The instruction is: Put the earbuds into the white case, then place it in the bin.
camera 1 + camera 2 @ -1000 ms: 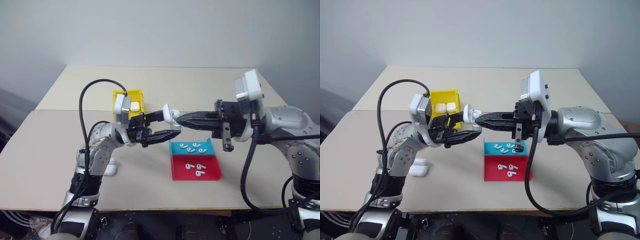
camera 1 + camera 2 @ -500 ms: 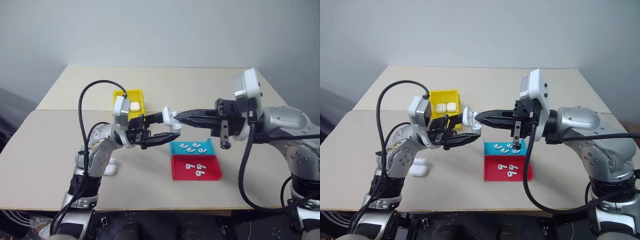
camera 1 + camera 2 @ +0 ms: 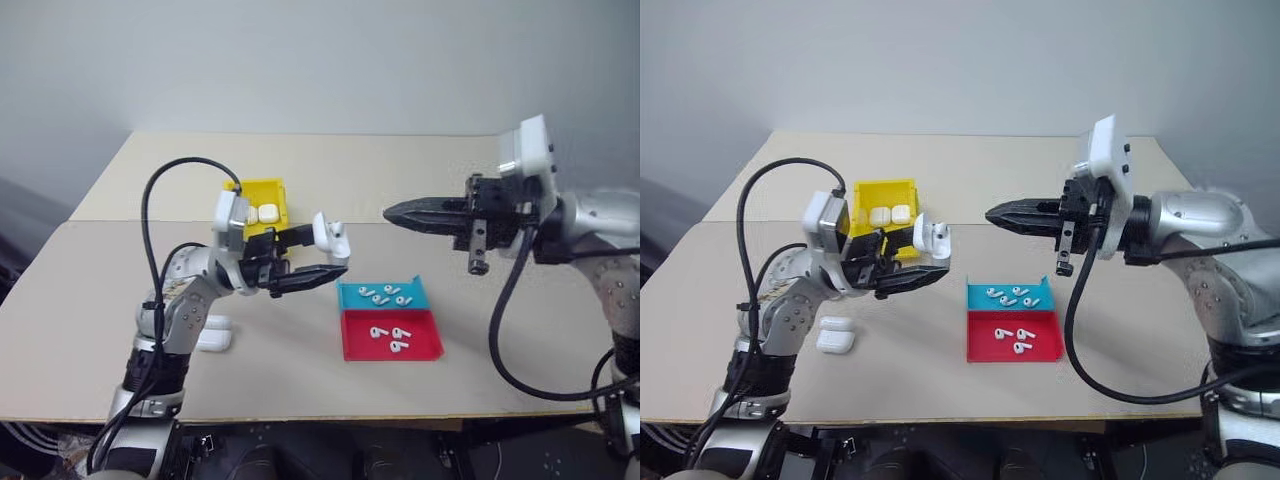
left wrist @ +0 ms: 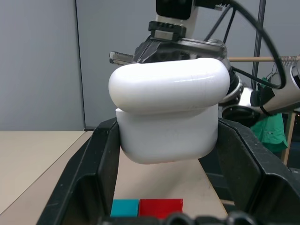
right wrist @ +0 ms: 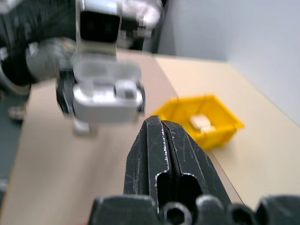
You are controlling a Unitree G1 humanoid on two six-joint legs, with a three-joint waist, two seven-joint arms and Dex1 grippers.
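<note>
left wrist view has the left gripper point(image 4: 166, 187) spread wide around the white case point(image 4: 168, 115), clamped between both fingers with its lid ajar. right gripper point(image 3: 392, 212), pinched shut and empty, sits well apart. the bin point(image 3: 264, 205) lies just behind the left arm (two cases already inside). risk: tilting the half-open case could spill the one earbud seated in it, or the glossy shell might slip.

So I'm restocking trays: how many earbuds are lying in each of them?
7: four in the teal tray and three in the red tray. The held white case may hide more.
</note>
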